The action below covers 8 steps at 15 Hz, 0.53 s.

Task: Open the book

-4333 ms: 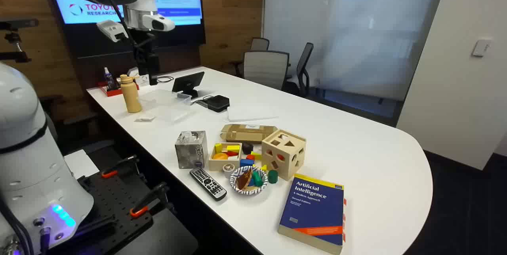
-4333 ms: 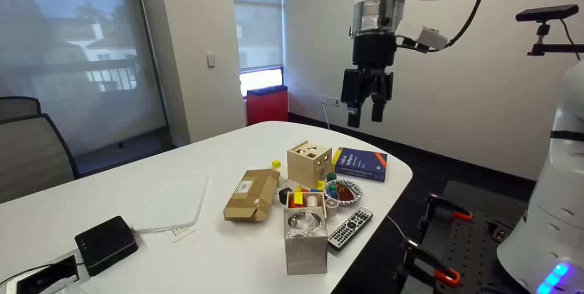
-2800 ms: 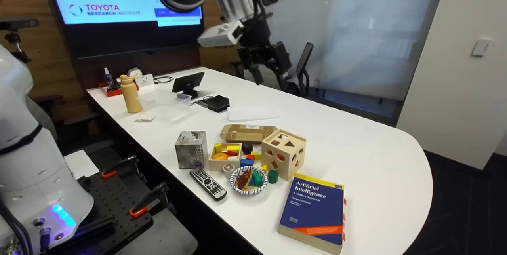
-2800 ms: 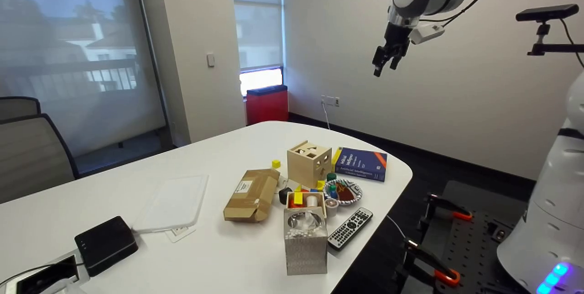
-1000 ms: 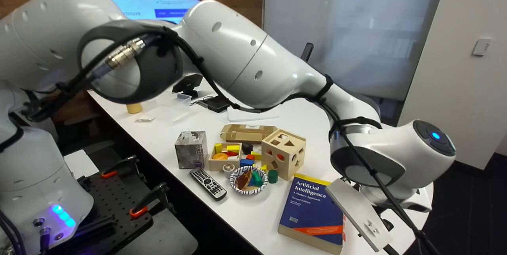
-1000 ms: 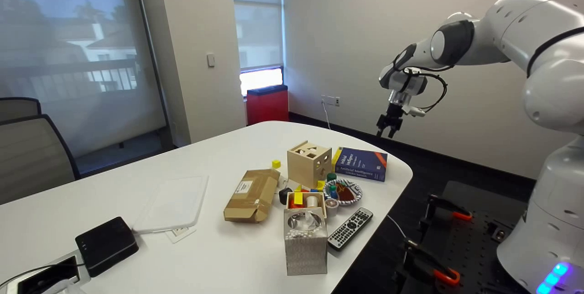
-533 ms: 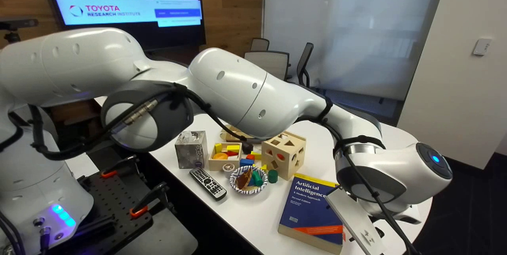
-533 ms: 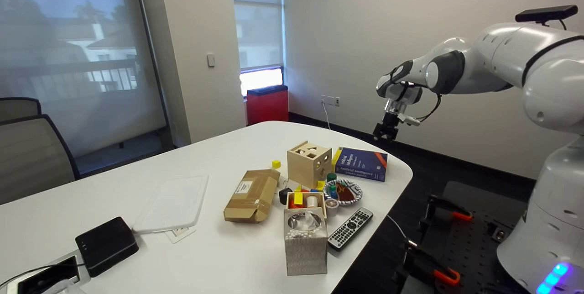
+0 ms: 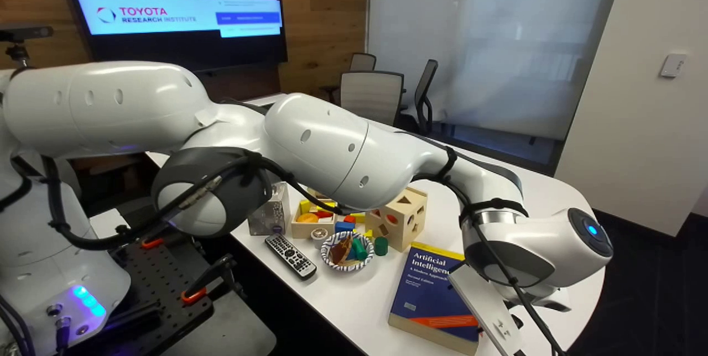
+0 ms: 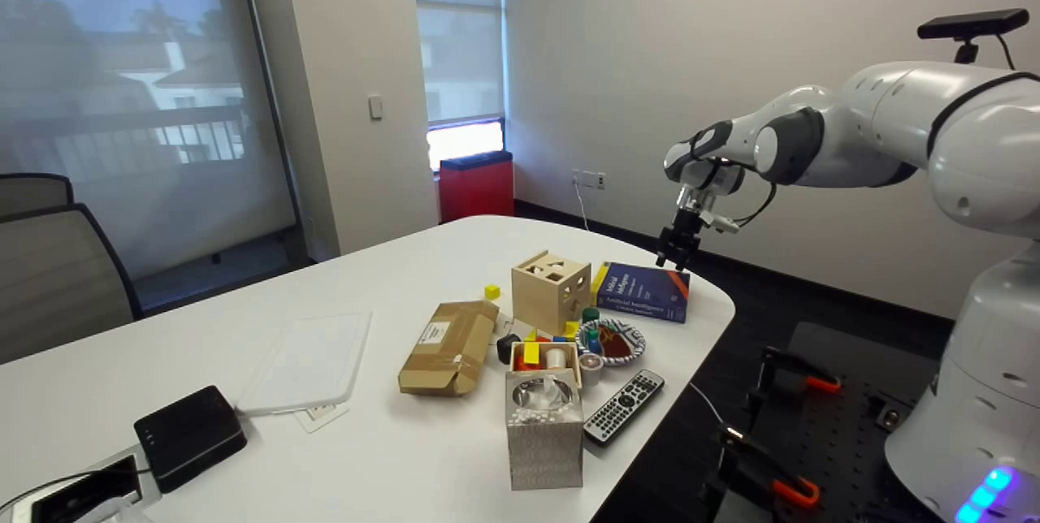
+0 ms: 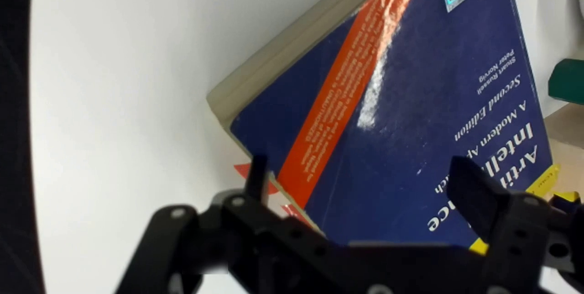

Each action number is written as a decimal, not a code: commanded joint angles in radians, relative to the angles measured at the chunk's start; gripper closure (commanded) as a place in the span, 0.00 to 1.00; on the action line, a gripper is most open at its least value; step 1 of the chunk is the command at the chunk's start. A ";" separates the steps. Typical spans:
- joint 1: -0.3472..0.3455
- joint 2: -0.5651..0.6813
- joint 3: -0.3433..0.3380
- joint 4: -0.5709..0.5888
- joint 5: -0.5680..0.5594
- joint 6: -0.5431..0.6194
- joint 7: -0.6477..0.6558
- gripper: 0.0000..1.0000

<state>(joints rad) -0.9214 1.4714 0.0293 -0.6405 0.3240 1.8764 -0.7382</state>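
The book is thick, with a blue-purple cover, a yellow strip and a red-orange band. It lies flat and closed on the table in both exterior views [image 9: 428,295] [image 10: 642,283]. In the wrist view the book [image 11: 388,125] fills the middle, with red tabs along one edge. My gripper [image 10: 671,265] hangs above the book's end near the table edge. In the wrist view my gripper [image 11: 359,160] is open and empty; one fingertip shows at the tabbed edge, the other over the cover's lettering. Whether a finger touches the book I cannot tell.
A wooden shape-sorter cube [image 9: 404,218] stands close to the book's yellow end. A patterned bowl [image 9: 326,259], a remote [image 9: 290,256] and a silver tissue box [image 10: 546,442] stand farther along. The table's rounded edge [image 10: 729,308] is just past the book.
The arm has swung across from beyond the objects to above the book. In the last second the gripper has come lower and closer to the book. The book has not moved.
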 commanded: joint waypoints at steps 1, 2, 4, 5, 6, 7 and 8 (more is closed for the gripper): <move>-0.006 0.002 0.035 0.000 -0.026 -0.021 0.023 0.00; -0.006 0.004 0.041 0.001 -0.025 -0.023 0.022 0.00; -0.003 0.006 0.046 0.006 -0.025 -0.030 0.022 0.00; -0.002 0.007 0.047 0.005 -0.026 -0.029 0.022 0.00; 0.001 0.007 0.046 0.002 -0.026 -0.017 0.027 0.00; 0.001 0.007 0.047 0.002 -0.025 -0.008 0.030 0.00; 0.001 0.007 0.045 0.005 -0.025 0.002 0.034 0.00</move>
<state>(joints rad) -0.9200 1.4782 0.0651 -0.6414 0.3206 1.8711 -0.7380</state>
